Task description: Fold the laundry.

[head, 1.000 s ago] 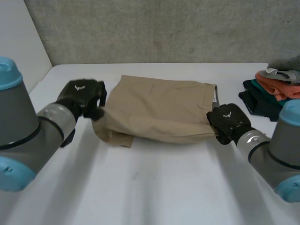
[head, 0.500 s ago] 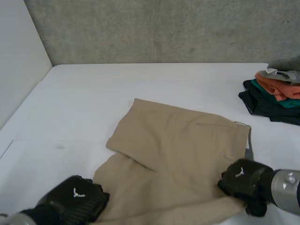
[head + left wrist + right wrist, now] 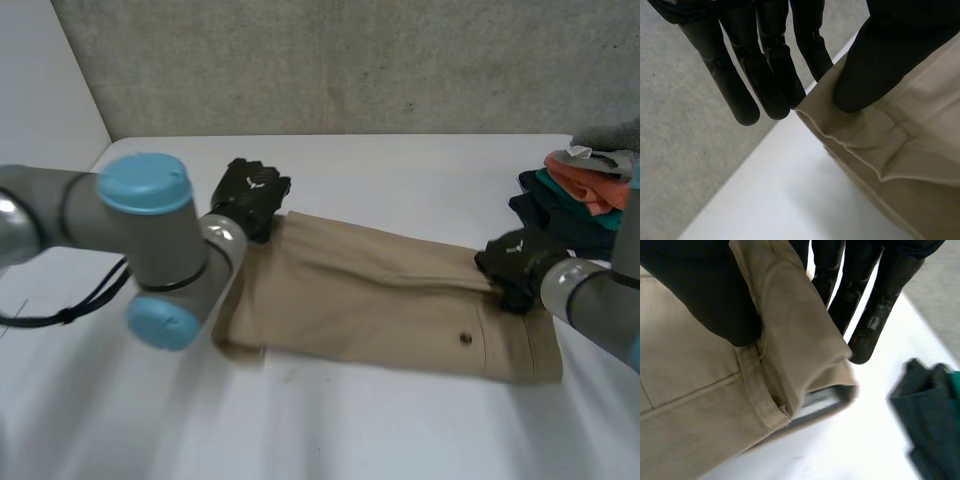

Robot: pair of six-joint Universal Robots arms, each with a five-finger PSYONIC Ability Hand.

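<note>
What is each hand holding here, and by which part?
Both hold the tan shorts: the left hand pinches a leg-hem corner, the right hand a waistband corner, each between thumb and fingers.

Tan/khaki shorts (image 3: 380, 295): plain, no print, fine rib weave up close; dk button (image 3: 465, 339); grey lining strip (image 3: 822, 401) at waistband. Left hand (image 3: 250, 190) & right hand (image 3: 515, 262): black w/ small white logo. Left arm (image 3: 60, 210), right arm (image 3: 600, 300): grey; cap (image 3: 145, 182) lt blue. Table (image 3: 400, 165) white. Wall (image 3: 350, 60) mottled grey. Clothes stack (image 3: 585, 195): grey on top, then orange, teal, dk navy/black.
</note>
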